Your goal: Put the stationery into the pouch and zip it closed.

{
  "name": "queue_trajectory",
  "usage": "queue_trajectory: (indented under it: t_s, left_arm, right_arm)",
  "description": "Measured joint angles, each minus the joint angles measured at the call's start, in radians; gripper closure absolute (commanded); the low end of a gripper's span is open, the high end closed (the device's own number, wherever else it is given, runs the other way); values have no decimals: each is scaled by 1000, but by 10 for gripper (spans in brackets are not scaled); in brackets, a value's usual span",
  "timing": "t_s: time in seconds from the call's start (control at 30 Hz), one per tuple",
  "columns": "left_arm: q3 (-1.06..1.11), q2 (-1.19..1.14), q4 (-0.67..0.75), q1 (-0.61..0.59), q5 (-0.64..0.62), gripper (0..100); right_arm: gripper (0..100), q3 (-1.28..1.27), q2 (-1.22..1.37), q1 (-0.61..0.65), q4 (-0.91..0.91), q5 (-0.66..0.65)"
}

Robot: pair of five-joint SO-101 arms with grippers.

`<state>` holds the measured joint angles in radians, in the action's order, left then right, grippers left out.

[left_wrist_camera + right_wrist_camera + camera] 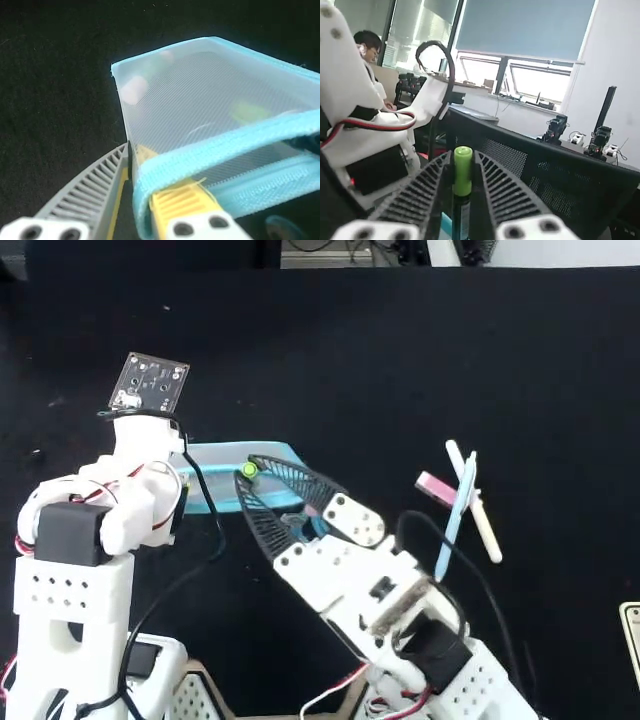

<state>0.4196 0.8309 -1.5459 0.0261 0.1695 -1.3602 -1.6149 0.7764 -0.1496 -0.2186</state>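
A translucent pouch (232, 476) with light-blue trim lies left of the table's centre. My left gripper (131, 150) is shut on the pouch's (200, 100) open edge, with the blue zipper band (210, 155) running over its yellow-padded finger (177, 202). My right gripper (248, 469) with black ribbed fingers is shut on a green-capped pen (462, 170), its tip over the pouch's middle. A pink eraser (434, 487), a blue pen (453, 518) and a white pen (478, 508) lie crossed on the table to the right. Blurred pink and green shapes show through the pouch wall.
The left arm's white body (100, 530) stands at the front left, well apart from the right arm (380, 590). A pale object (632, 625) sits at the right edge. The black tabletop stretches back behind the pouch.
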Motion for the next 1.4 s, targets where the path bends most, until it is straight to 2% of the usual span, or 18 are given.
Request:
queue_trajectory:
  t_s: [0.2, 0.37, 0.5, 0.73, 0.87, 1.0, 1.13, 1.27, 1.4]
  left_arm:
    - [0, 0, 0, 0, 0, 970]
    - [0, 0, 0, 0, 0, 970]
    - [0, 0, -2, 0, 0, 970]
    - [0, 0, -2, 0, 0, 970]
    - [0, 0, -2, 0, 0, 970]
    - [2, 0, -2, 0, 0, 970]
    - [3, 0, -2, 0, 0, 970]
    - [3, 0, -2, 0, 0, 970]
    - [3, 0, -2, 0, 0, 970]
  right_arm:
    - [830, 23, -8, 0, -203, -11]
    - [868, 153, -6, 0, -446, -11]
    - [904, 272, -9, -2, -517, -11]
    - [904, 520, -18, -8, -658, -11]
    - [904, 589, -20, -146, -756, -12]
    - [903, 574, -20, -400, -844, -12]
    - [903, 437, 41, -647, -868, -12]
    - [903, 265, 189, -756, -833, -12]
    - [902, 235, 350, -859, -793, -12]
